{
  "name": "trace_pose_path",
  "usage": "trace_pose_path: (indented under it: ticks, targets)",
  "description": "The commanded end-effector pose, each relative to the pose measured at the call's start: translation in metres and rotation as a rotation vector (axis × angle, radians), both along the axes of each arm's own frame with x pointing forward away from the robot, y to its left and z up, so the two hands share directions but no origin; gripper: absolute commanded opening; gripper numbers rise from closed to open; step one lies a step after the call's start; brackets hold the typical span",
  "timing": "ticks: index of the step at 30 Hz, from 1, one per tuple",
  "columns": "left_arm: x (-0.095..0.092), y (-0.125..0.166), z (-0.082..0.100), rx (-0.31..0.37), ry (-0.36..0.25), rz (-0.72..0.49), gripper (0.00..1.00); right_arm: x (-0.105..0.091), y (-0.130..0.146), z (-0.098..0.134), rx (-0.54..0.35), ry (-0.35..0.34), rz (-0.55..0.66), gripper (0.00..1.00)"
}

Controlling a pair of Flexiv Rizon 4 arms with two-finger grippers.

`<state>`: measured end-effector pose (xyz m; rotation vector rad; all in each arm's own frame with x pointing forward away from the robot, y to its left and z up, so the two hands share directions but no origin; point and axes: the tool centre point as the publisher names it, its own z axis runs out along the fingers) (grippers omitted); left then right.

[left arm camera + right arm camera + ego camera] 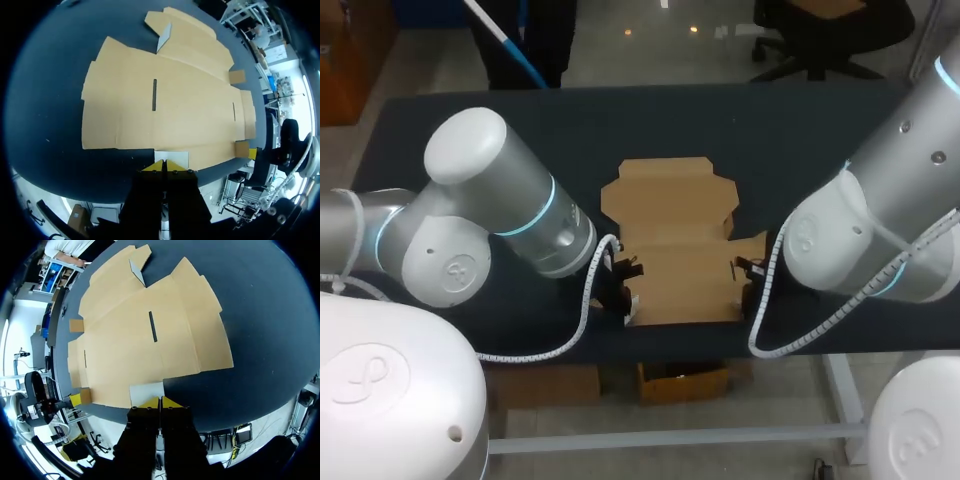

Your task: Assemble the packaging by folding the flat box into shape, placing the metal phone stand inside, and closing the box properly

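Left gripper [164, 166] and right gripper [160, 402] flank the flat cardboard box [685, 280], each with its yellow tips pressed together.

The box lies unfolded on the dark table [800, 130]. Its near edge sits close to the table's front edge, and bare tabletop stretches wide to the box's left, right and far side. Its long axis runs from the front edge toward the far edge, with the narrower notched panel pointing away. Two small flaps stand up at that panel's fold. The left gripper sits at the box's left side edge and the right gripper at its right side edge. Each is closed tip to tip against a pale side tab [171, 157] [146, 391]. Whether any cardboard is nipped between the fingers cannot be told.
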<state>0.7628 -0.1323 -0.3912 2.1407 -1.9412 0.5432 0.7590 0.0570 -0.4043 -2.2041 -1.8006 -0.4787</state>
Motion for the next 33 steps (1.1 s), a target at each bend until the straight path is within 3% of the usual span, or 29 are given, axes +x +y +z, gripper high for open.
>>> trace_pose_path:
  ticks: [1,16,24,25,31,33]
  targets:
    - [-0.003,0.015,0.017,-0.007,0.001,0.0,0.0,0.001,-0.02,0.016,0.134,0.0,0.02,0.0]
    - [-0.001,0.052,0.043,-0.02,-0.011,0.024,0.0,0.006,-0.058,0.039,0.201,-0.038,0.003,0.0]
    - [0.004,0.076,0.058,-0.059,-0.014,0.007,0.0,0.011,-0.089,0.049,0.258,-0.067,-0.031,0.01]
    - [0.005,0.078,0.059,-0.06,-0.014,0.008,0.06,0.011,-0.093,0.05,0.265,-0.073,-0.037,0.02]
    - [0.008,0.085,0.064,-0.061,-0.012,0.011,0.16,0.014,-0.108,0.056,0.284,-0.089,-0.055,0.05]
    - [0.009,0.088,0.066,-0.061,-0.011,0.011,0.28,0.016,-0.111,0.057,0.285,-0.091,-0.058,0.2]
